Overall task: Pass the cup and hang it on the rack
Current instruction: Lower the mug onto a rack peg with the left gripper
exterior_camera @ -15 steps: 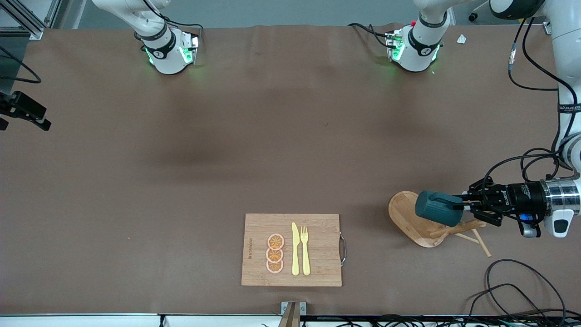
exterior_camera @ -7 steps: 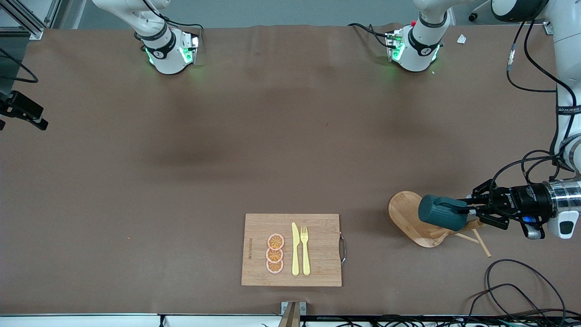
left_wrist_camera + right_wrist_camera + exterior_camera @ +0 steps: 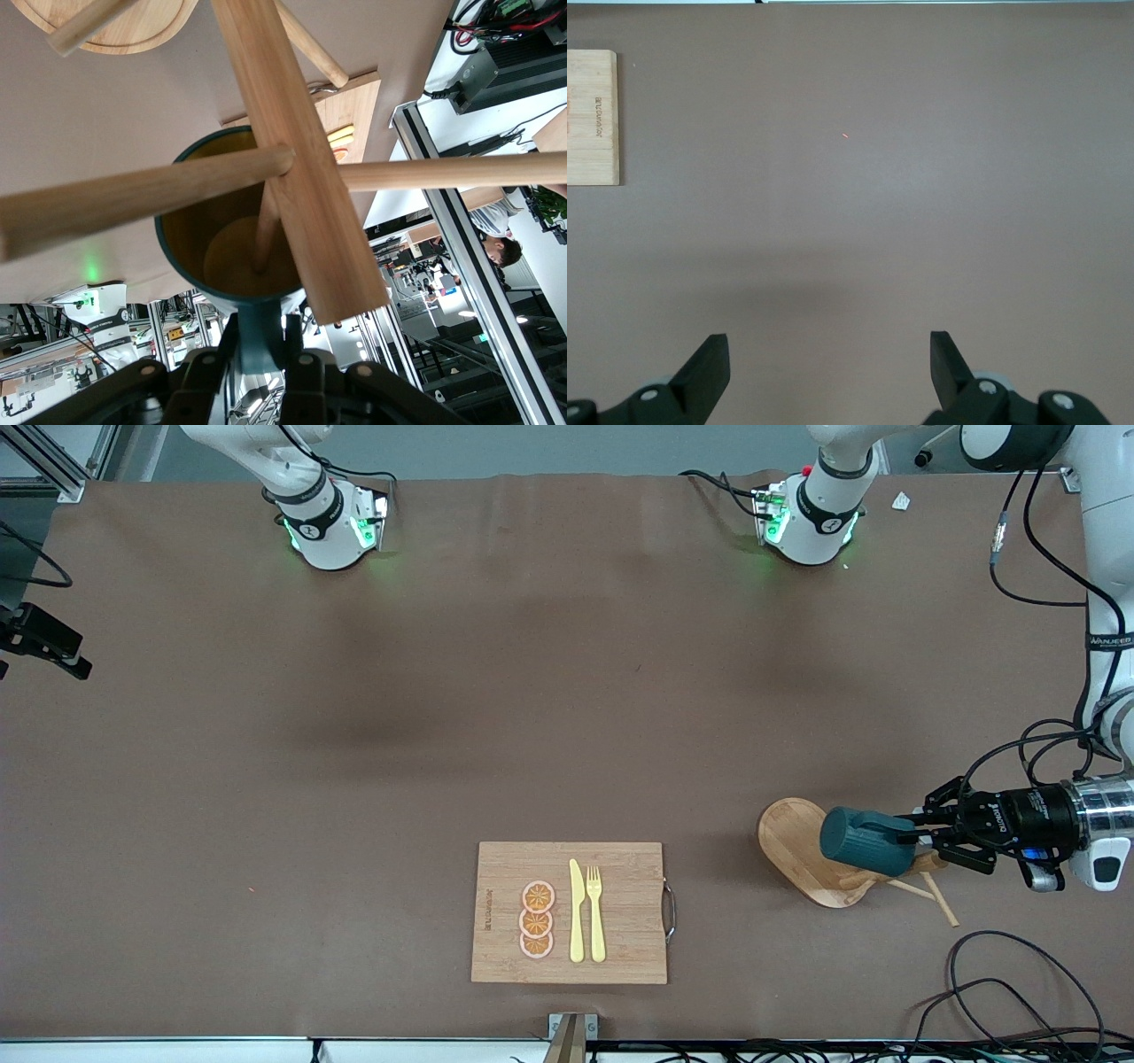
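Observation:
The dark teal cup (image 3: 864, 840) hangs on its side over the wooden rack (image 3: 788, 841), which stands near the left arm's end of the table. My left gripper (image 3: 912, 834) is shut on the cup's handle (image 3: 259, 332). In the left wrist view the mustard inside of the cup (image 3: 221, 257) faces the camera. The rack's post (image 3: 292, 177) and a long peg (image 3: 133, 199) cross in front of it. A short peg (image 3: 266, 230) lines up with the cup's mouth; whether it touches is unclear. My right gripper (image 3: 828, 345) hangs open over bare table at the right arm's end (image 3: 44, 657).
A rectangular cutting board (image 3: 620, 868) with a yellow knife (image 3: 576, 912), a fork (image 3: 595, 912) and three orange slices (image 3: 537, 919) lies near the front edge. Loose black cables (image 3: 1001, 974) trail on the table nearer the front camera than the rack.
My left gripper has carried the cup a little toward the left arm's end of the table. The right gripper has drifted slightly outward.

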